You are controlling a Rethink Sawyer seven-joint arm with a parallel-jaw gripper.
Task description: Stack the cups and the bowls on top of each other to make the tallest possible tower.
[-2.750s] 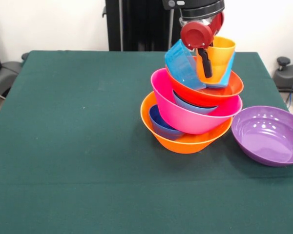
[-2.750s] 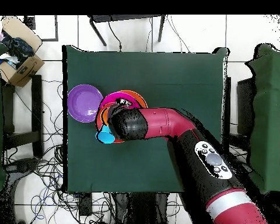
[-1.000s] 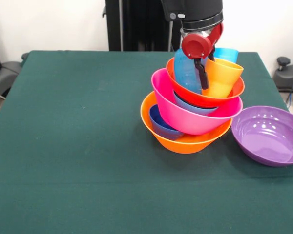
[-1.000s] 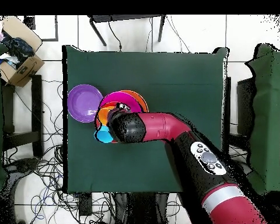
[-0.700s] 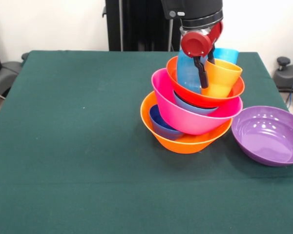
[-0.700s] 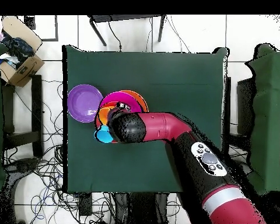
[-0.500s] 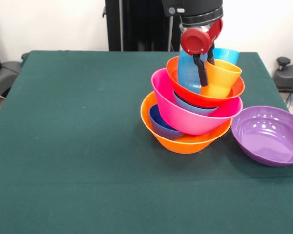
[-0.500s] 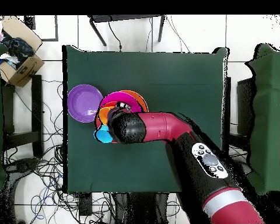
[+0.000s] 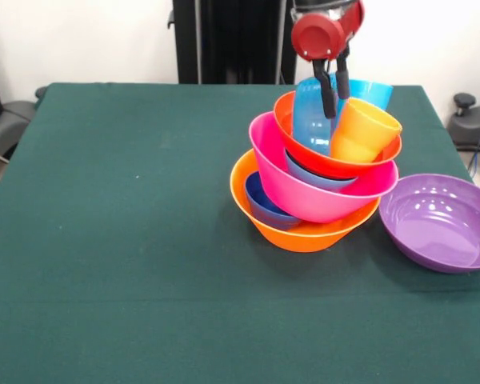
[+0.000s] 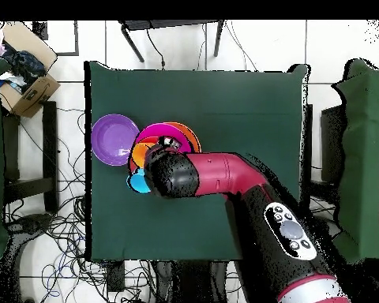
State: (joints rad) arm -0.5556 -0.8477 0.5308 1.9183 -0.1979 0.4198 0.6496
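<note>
The tower (image 9: 316, 188) leans on the right of the table: the large orange bowl (image 9: 304, 234) at the base holds the small dark blue bowl (image 9: 262, 204), then come the pink bowl (image 9: 308, 194), the shallow light blue bowl (image 9: 320, 174) and the red-orange bowl (image 9: 340, 160). In the top bowl stand the small teal bowl (image 9: 310, 120), the tilted yellow cup (image 9: 364, 132) and the light blue cup (image 9: 370, 88). My gripper (image 9: 334, 88) is open just above them, its tips between the teal bowl and the yellow cup. The orange cup is hidden. The arm covers most of the tower (image 10: 175, 130) in the overhead view.
The wide purple bowl (image 9: 440, 222) sits alone on the table right of the tower, close to the table's edge; it also shows in the overhead view (image 10: 115, 140). A cardboard box (image 10: 25, 79) stands on the floor beyond the table.
My gripper let go of the yellow cup in the red-orange bowl and has risen off it. The yellow cup has tipped further right, out of the light blue cup.
</note>
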